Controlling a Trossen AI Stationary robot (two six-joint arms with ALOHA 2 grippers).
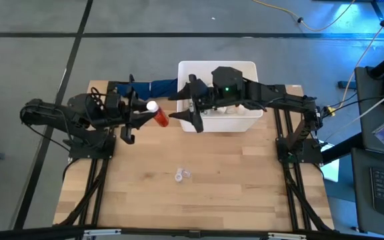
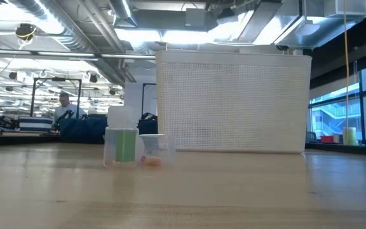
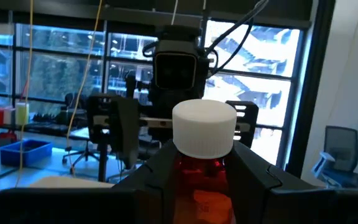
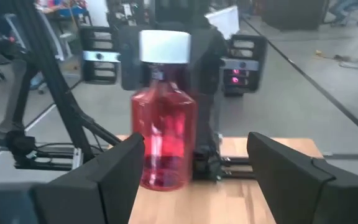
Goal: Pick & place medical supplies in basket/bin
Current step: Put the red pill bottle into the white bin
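The left end effector (image 1: 139,115) is clamped on the red bottle (image 1: 159,117), held in the air with its white cap (image 3: 204,127) up, at about 9 o'clock of the bin (image 1: 249,70). The right end effector (image 1: 184,110) faces it with fingers (image 4: 114,171) spread wide, the bottle just ahead of their tips, not yet between them; this looks like a hand-over. Some white supplies already lie in the bin. Clear cups (image 1: 182,175) wait on the table (image 1: 212,193) at 6 o'clock of the bin, so the task seems well along but unfinished.
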